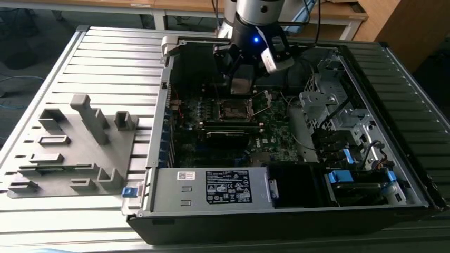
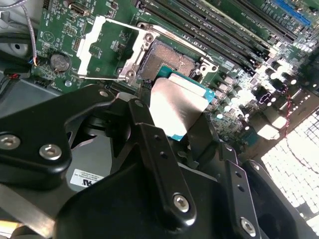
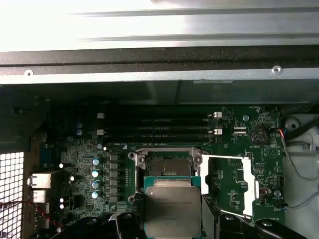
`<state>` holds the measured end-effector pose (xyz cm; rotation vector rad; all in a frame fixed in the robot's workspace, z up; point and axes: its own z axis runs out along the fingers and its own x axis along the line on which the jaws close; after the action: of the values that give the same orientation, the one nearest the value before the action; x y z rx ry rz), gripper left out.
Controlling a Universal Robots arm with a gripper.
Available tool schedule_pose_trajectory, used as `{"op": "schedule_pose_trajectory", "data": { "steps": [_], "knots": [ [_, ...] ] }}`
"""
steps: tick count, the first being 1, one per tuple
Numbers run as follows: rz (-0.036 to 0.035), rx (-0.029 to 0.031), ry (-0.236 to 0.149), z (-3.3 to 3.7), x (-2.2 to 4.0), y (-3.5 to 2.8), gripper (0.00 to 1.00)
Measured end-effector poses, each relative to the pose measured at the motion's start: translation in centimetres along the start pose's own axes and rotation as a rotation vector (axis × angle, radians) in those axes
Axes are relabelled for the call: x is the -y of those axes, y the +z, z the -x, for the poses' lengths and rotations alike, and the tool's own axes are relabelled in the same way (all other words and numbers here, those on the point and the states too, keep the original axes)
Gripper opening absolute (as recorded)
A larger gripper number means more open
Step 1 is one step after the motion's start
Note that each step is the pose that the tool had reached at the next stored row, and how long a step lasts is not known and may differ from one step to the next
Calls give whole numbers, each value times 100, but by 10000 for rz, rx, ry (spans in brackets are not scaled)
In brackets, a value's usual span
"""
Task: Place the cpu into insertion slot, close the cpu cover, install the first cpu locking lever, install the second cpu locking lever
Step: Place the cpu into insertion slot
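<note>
Nothing seated yet: the jaws pinch the cpu (image 3: 173,209) by its edges, hovering close by the empty insertion slot (image 3: 169,167); beyond, the cpu cover (image 3: 253,186) lies flipped open, both levers seemingly left to do. The arm (image 1: 256,16) points straight down into the open computer case (image 1: 281,227) on the desk (image 1: 105,52).

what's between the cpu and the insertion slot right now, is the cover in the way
Nothing visible stands between them. The gripper holds the cpu close to the insertion slot, whose socket lies bare. The cpu cover is swung open to one side, off the slot, in both wrist views.
</note>
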<state>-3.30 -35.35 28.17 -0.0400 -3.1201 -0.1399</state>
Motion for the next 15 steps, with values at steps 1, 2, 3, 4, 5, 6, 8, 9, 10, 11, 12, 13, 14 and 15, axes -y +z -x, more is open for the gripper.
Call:
{"op": "schedule_pose_trajectory", "data": {
  "steps": [1,2,3,4,5,6,8,9,10,11,12,13,14,15],
  "knots": [
    [0,0,0,0,2,17,54],
    [-1,0,0,1,4,35,54],
    [-2,0,0,1,5,54,54],
    [-1,0,-1,1,7,72,54],
    [-2,0,-1,2,8,84,54],
    [-3,0,0,1,8,86,54],
    [-4,-1,0,1,8,86,54],
    [-4,-2,0,2,8,86,54],
    [-1,1,1,2,5,90,54],
    [0,1,2,1,-1,93,54],
    [-2,0,1,1,-9,96,54],
    [-3,0,0,1,-16,102,54],
    [0,1,0,1,-21,116,54],
    [1,1,0,2,-23,135,54]
  ]
}}
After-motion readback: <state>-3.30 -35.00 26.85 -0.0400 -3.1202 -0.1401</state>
